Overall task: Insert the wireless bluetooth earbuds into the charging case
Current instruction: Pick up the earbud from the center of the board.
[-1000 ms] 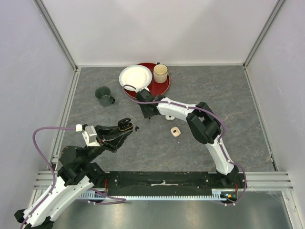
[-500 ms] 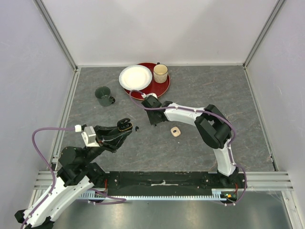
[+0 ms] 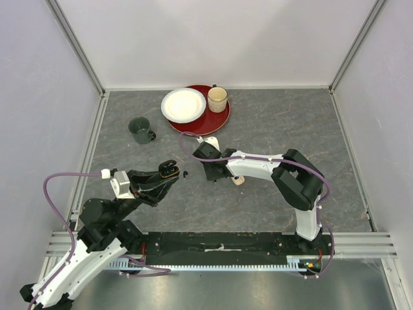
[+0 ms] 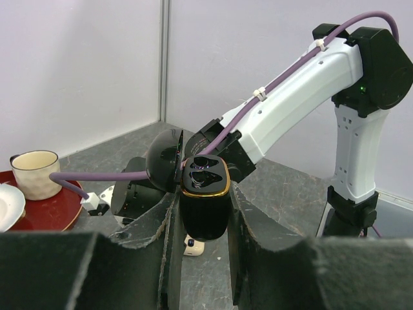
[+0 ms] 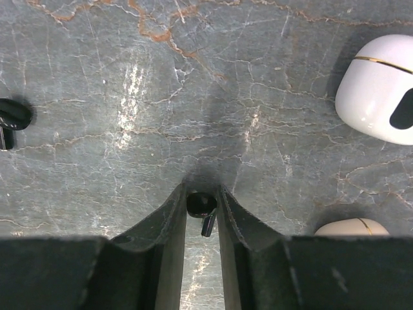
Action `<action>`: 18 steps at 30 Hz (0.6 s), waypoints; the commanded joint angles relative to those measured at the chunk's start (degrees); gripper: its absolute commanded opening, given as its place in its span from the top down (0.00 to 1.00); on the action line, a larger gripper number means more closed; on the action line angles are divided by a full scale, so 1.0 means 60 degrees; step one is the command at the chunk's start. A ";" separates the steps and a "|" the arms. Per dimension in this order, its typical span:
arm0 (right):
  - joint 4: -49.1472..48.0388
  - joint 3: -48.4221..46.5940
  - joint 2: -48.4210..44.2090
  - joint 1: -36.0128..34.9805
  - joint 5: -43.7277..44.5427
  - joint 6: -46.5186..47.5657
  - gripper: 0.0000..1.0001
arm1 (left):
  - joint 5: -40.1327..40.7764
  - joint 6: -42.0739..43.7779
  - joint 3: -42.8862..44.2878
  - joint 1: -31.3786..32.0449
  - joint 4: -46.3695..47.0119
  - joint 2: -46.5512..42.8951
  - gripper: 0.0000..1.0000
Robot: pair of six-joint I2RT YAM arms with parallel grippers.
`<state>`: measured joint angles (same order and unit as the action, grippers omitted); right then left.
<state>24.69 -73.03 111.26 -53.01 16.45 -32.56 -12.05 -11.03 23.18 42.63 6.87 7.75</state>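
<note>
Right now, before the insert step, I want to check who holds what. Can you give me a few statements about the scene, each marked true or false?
1. The left gripper is shut on an open black charging case. True.
2. The right gripper is open and empty. False: it is shut on a black earbud.
3. A second black earbud lies loose on the table. True.
4. The green mug stands on the red tray. False: it stands on the table, left of the tray.
5. The beige cup stands on the red tray. True.
</note>
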 commanded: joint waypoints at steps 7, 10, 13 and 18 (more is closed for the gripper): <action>0.0675 0.0088 0.0001 -0.0202 0.0306 -0.0346 0.62 | 0.0280 -0.0198 0.0077 0.0043 0.0173 -0.0076 0.98; 0.0719 0.0073 0.0016 -0.0261 0.0306 -0.0331 0.62 | 0.0310 -0.0213 0.0077 0.0028 0.0173 -0.0076 0.98; 0.0749 0.0073 0.0016 -0.0319 0.0291 -0.0345 0.62 | 0.0280 -0.0213 0.0077 0.0043 0.0158 -0.0090 0.98; 0.0763 0.0015 0.0118 -0.0349 0.0218 -0.0302 0.66 | 0.0281 -0.0228 0.0077 0.0043 0.0114 -0.0090 0.98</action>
<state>25.36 -73.01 111.26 -54.17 18.94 -34.22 -11.33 -11.05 23.18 42.63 6.85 7.75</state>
